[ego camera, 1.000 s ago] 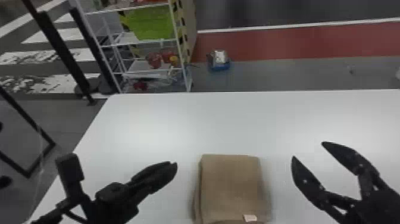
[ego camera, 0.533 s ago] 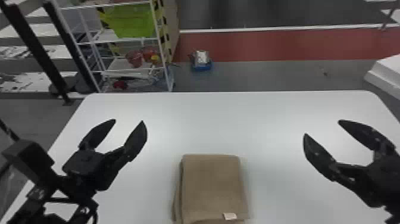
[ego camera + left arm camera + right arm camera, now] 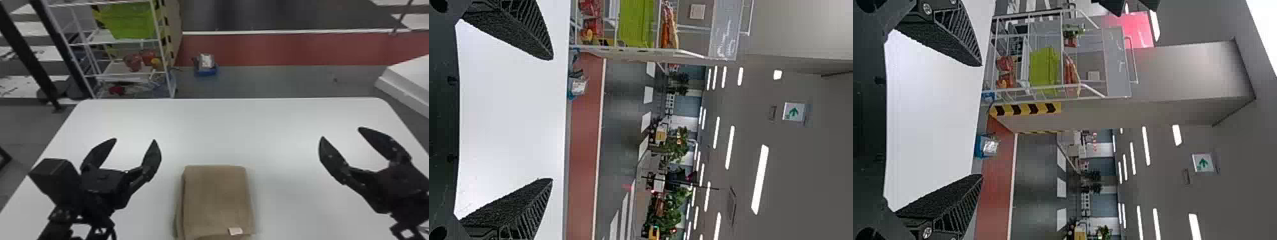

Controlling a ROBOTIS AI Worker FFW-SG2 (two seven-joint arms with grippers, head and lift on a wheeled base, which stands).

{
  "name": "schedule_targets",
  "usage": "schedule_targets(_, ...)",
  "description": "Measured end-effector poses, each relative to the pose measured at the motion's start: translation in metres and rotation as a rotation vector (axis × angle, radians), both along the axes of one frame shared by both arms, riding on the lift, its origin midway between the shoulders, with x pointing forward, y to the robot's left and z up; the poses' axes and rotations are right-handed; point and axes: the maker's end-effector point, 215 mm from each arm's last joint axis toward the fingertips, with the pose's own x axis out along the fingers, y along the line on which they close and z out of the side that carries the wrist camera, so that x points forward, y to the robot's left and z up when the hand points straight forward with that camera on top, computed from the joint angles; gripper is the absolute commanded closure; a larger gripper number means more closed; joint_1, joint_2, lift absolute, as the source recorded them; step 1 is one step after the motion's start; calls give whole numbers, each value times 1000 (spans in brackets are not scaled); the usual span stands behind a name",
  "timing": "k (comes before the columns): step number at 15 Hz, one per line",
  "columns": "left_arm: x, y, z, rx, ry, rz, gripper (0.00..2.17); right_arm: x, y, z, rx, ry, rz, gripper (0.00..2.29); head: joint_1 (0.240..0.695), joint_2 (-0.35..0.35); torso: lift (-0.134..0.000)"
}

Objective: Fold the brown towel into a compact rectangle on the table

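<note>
Hovering left gripper [image 3: 135, 139]: two flat black fingers [image 3: 152, 159], which we find spread wide with a gap between them, over the table's left part; we log the same spread in the left wrist view.
Right gripper [image 3: 341, 133]: fingers [image 3: 332, 159] likewise spread wide, over the table's right part, apart from the cloth; we log the same in the right wrist view.
Brown towel [image 3: 215, 198]: one, folded to a rectangle, lying flat between the grippers and touching neither; we place it well back from the far edge, about midway between the side edges. We note layers showing along its left side.
Label [image 3: 235, 231]: small, white, on the towel's near part, toward its right side.
Table [image 3: 236, 127]: white, far corners rounded.
Rack [image 3: 161, 48]: white frame, beyond the far left corner; we count a green bin [image 3: 131, 20] on a shelf, red containers [image 3: 132, 62] lower down.
Blue container [image 3: 206, 71]: on the floor beyond the far edge, right of the rack, bearing something silvery.
Floor band [image 3: 271, 49]: red, beyond the far edge.
</note>
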Motion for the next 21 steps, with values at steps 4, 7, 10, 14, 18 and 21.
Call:
schedule_targets(4, -5, -1, 9, 4, -39, 22, 19, -9, -11, -8, 4, -3, -47, 103, 695, 32, -123)
schedule_targets(7, -11, -9, 21, 8, -104, 29, 29, -14, -11, -4, 10, -19, -55, 107, 695, 20, -123)
schedule_targets(10, -13, -20, 28, 15, -167, 30, 29, -15, -11, -3, 3, -36, -56, 107, 695, 9, -123)
schedule_targets(14, -9, -38, 29, 46, -185, 17, 22, -16, -15, -12, -5, -32, -64, 107, 695, -23, -123)
schedule_targets(18, -7, -38, 27, 43, -177, 14, 22, -14, -15, -10, -6, -40, -65, 107, 695, -25, -123)
schedule_targets(21, -6, -36, 26, 43, -174, 17, 19, -12, -12, -11, -12, -41, -60, 107, 695, -18, -123)
